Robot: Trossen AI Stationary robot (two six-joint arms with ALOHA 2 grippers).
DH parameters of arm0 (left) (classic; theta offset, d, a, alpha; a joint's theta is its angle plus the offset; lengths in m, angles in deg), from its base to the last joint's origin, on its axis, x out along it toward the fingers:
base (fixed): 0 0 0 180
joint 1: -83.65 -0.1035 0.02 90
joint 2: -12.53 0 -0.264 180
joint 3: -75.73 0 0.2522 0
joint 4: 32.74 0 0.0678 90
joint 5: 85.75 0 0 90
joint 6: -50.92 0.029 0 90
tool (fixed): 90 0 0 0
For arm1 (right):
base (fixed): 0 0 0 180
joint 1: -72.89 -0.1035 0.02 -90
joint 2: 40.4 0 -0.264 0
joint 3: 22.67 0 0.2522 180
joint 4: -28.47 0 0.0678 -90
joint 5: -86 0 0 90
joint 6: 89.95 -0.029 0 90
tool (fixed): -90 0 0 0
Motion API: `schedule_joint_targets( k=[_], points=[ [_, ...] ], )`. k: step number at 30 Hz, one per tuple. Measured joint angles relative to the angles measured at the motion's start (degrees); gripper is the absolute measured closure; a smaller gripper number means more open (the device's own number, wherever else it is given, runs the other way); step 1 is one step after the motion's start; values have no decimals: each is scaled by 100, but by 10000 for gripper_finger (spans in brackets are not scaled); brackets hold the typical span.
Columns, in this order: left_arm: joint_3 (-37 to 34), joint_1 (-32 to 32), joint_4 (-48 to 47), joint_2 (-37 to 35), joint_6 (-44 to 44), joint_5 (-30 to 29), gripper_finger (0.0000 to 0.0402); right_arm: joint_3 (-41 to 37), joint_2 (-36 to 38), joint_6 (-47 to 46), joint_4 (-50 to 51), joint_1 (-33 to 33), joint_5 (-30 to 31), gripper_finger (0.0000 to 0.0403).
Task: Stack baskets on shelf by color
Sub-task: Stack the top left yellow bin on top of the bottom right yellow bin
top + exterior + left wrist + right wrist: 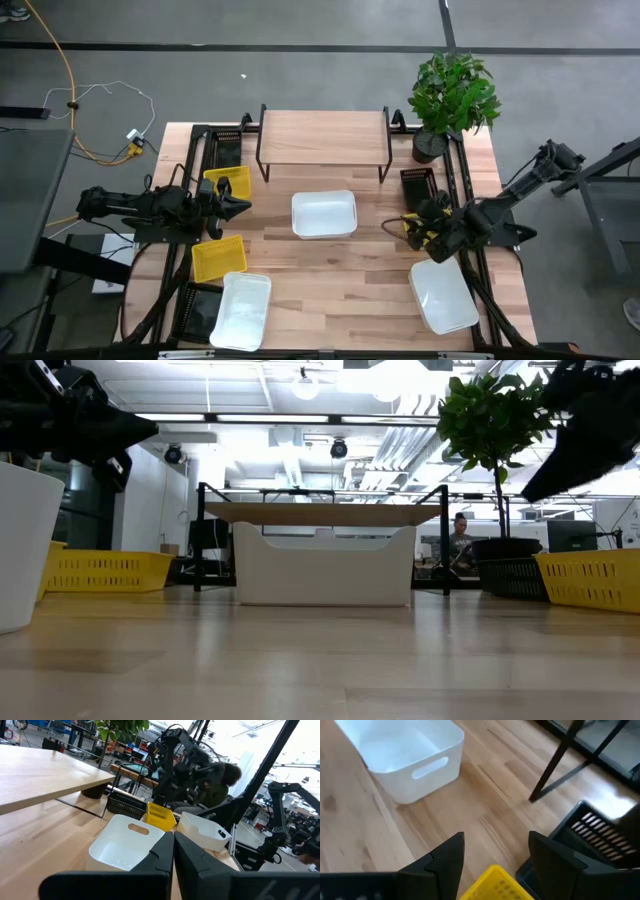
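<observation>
The shelf (323, 137) stands at the table's far side, its top board bare. One white basket (323, 214) sits mid-table and two more sit near the front, at the left (243, 310) and the right (443, 295). Two yellow baskets (229, 183) (218, 257) lie on the left. My left gripper (240, 207) hovers between them, shut (173, 852), pointing at the middle white basket (125, 845). My right gripper (415, 225) is open (495, 855) above a third yellow basket (495, 882), one finger on either side of it. A black basket (418, 184) sits just beyond.
A potted plant (450, 100) stands at the far right corner beside the shelf. Another black basket (225, 150) lies at the far left by the shelf leg. Bare wood lies in front of the middle white basket. A person (460, 540) sits in the room behind.
</observation>
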Motion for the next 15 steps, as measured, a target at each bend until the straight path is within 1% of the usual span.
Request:
schedule_joint_targets(
  k=[2, 4, 7, 9, 10, 12, 13, 15],
  points=[
    [0, 0, 1, 1, 1, 0, 401, -340, 352, 813, -1002, 179, -41, 195],
    [-1, 1, 4, 0, 1, -12, 401, -696, 697, 1980, -2312, 381, -348, 195],
    [-1, -1, 9, 2, 1, -104, 401, -1240, 1105, 3795, -4482, 775, -1196, 195],
    [-1, -1, 15, 2, 1, -144, 401, -1608, 1287, 4636, -5641, 1058, -1656, 195],
    [-1, 1, 13, 2, 1, -146, 401, -1788, 1355, 4978, -6132, 1189, -1829, 195],
    [-1, 0, 20, 1, 1, -172, 401, -2117, 1455, 5350, -6983, 1457, -2083, 195],
    [0, 2, 38, 2, 1, -252, 401, -2263, 1486, 5437, -7366, 1580, -2183, 195],
    [0, 4, 134, 2, 1, -596, 401, -2517, 1504, 5454, -7908, 1790, -2432, 195]
  ],
)
